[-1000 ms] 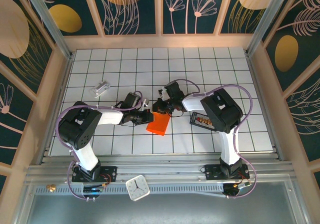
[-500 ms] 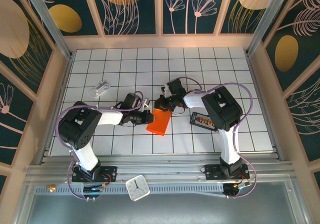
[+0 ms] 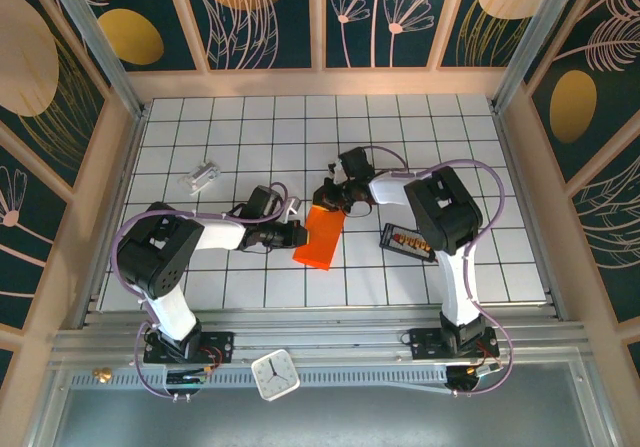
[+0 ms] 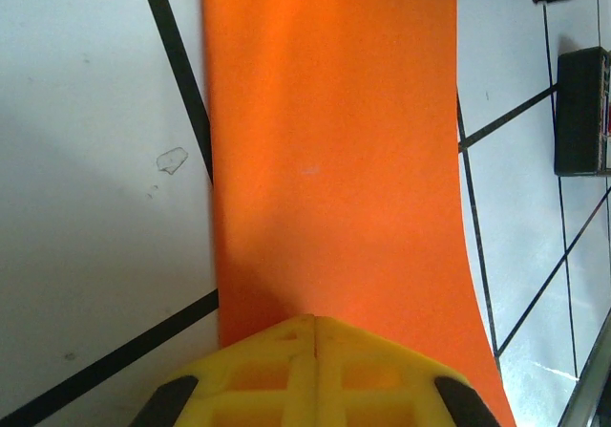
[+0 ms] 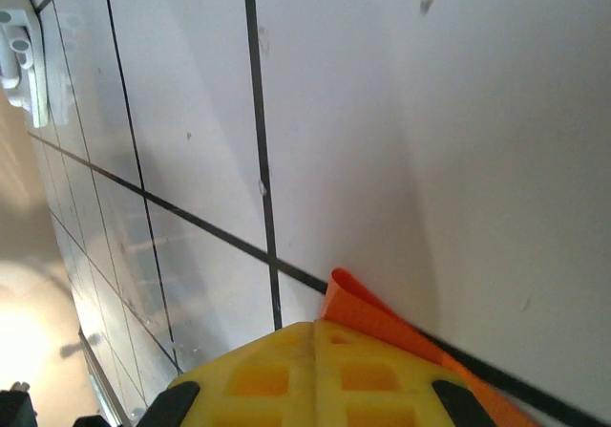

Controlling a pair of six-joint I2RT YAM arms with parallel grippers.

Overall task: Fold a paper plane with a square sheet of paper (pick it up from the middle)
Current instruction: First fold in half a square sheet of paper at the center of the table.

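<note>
The square sheet of paper [image 3: 322, 239] is bright orange and lies folded into an oblong on the white grid table, slanting from lower left to upper right. My left gripper [image 3: 300, 235] is shut, its yellow tips [image 4: 315, 320] resting on the left edge of the sheet [image 4: 334, 140]. My right gripper [image 3: 328, 203] is shut at the sheet's far end. In the right wrist view its tips [image 5: 315, 327] sit over a curled orange fold edge [image 5: 368, 314] that sticks out beside them. Nothing sits between either pair of jaws.
A small black tray [image 3: 405, 241] with red-orange bits lies right of the sheet and also appears at the right edge of the left wrist view [image 4: 580, 112]. A silvery-white block [image 3: 203, 175] lies at the back left. Wooden walls [image 3: 120, 167] ring the table.
My right gripper has slid up and away along the sheet. The orange oblong now lies longer and flatter. The left gripper has stayed in place.
</note>
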